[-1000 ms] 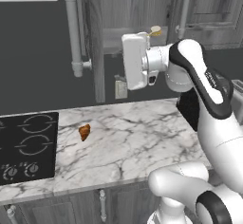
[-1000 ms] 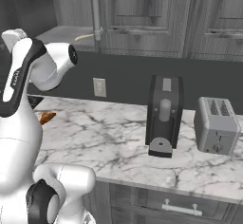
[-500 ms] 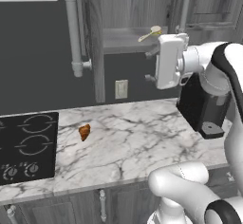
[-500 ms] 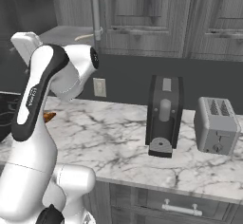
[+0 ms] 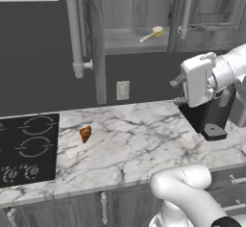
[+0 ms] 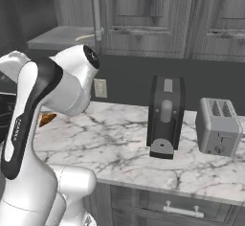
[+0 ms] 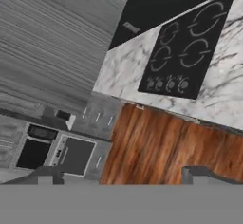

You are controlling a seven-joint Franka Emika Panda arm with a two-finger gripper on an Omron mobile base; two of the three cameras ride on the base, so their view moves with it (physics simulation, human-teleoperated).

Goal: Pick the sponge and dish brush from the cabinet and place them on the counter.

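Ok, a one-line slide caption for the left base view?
Dish brush on the open cabinet shelf; arm raised over the marble counter.

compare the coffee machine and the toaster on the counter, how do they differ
The coffee machine is black, tall and narrow; the toaster is light grey, low and boxy. The coffee machine has a round base plate in front; the toaster has slots on top and knobs on its face. Both stand upright on the marble counter, side by side, apart.

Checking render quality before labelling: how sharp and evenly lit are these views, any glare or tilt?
Left base view: flat light, no glare, dish brush on the cabinet shelf crisp. Right base view: soft shadows under the coffee machine. Hand view: rolled sideways, cooktop slanted, slightly soft.
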